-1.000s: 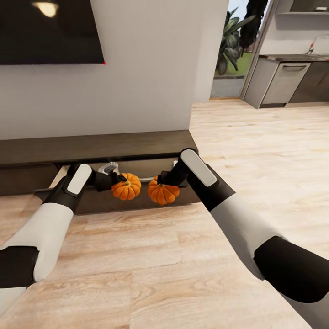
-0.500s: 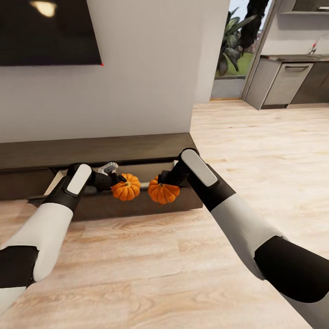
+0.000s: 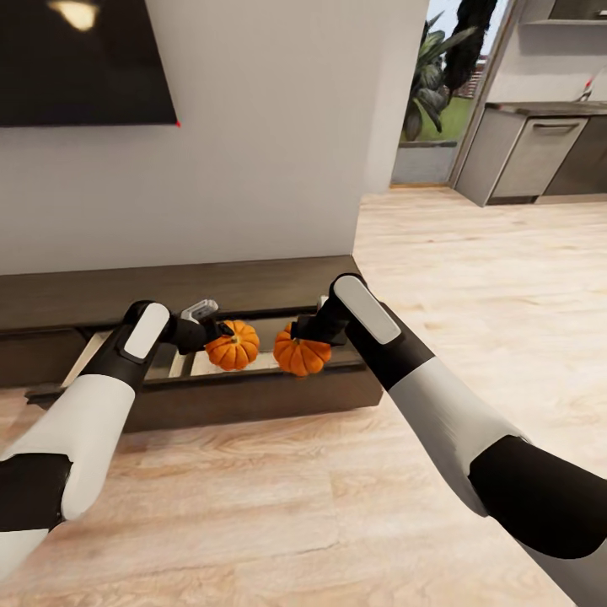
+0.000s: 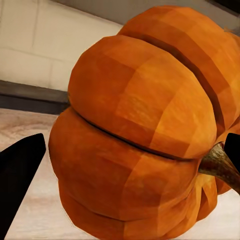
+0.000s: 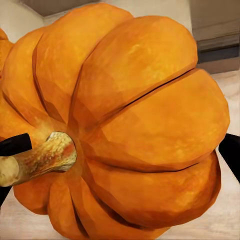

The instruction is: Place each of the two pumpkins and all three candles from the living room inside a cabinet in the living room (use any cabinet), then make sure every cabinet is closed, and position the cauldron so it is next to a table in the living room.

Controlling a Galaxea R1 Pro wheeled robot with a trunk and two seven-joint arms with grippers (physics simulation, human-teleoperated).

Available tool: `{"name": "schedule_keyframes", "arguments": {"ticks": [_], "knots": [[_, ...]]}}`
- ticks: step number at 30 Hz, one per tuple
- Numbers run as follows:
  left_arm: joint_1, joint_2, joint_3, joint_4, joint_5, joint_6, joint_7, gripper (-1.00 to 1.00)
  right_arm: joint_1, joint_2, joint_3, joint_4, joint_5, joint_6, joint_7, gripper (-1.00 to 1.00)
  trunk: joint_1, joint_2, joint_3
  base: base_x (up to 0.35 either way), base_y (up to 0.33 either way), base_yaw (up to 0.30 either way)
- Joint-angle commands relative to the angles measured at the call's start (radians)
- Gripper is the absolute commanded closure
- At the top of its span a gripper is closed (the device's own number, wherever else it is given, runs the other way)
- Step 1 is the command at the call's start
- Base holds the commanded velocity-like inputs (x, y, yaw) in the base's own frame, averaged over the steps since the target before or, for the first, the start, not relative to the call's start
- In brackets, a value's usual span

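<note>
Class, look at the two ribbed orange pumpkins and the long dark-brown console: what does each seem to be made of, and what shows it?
Ribbed orange pumpkins: matte, faceted skin with a rough tan stem, so gourd-like, possibly a moulded imitation. Long dark-brown console: probably wood or veneer, with a matte surface showing faint grain; its open drawer has a pale beige inside.

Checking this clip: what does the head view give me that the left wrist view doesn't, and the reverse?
Head view alone: both arms, the right gripper shut on the second pumpkin, the open drawer of the dark cabinet beneath both pumpkins, the wall screen. Left wrist view alone: the held pumpkin's brown stem and ribs up close, with a dark fingertip at its side. Shared: the left gripper shut on a pumpkin over the pale drawer interior.
</note>
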Motion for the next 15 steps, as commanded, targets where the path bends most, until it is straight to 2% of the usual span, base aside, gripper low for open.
{"name": "schedule_keyframes", "arguments": {"ticks": [1,5,11,15], "knots": [[-0.001,0.001,-0.004,-0.001,0.015,0.0,0.01,1.0,-0.001,0.0,0.001,-0.001,-0.009,0.004,-0.01,1.0,0.0,0.0,-0.001,0.315,0.0,0.0],[-0.001,0.0,-0.004,-0.001,0.014,0.0,0.009,1.0,-0.002,0.0,0.001,-0.001,-0.009,0.004,-0.01,1.0,0.0,0.0,-0.001,0.182,0.0,0.164],[-0.001,0.001,-0.004,-0.001,0.014,0.0,0.01,1.0,-0.001,-0.001,0.001,-0.001,-0.009,0.004,-0.01,1.0,0.0,0.0,-0.001,0.027,0.0,0.265],[-0.001,0.0,-0.004,-0.005,0.013,0.0,0.01,1.0,-0.002,-0.001,0.0,-0.003,-0.009,0.004,-0.01,1.0,0.0,0.0,-0.001,0.03,0.0,0.085]]}}
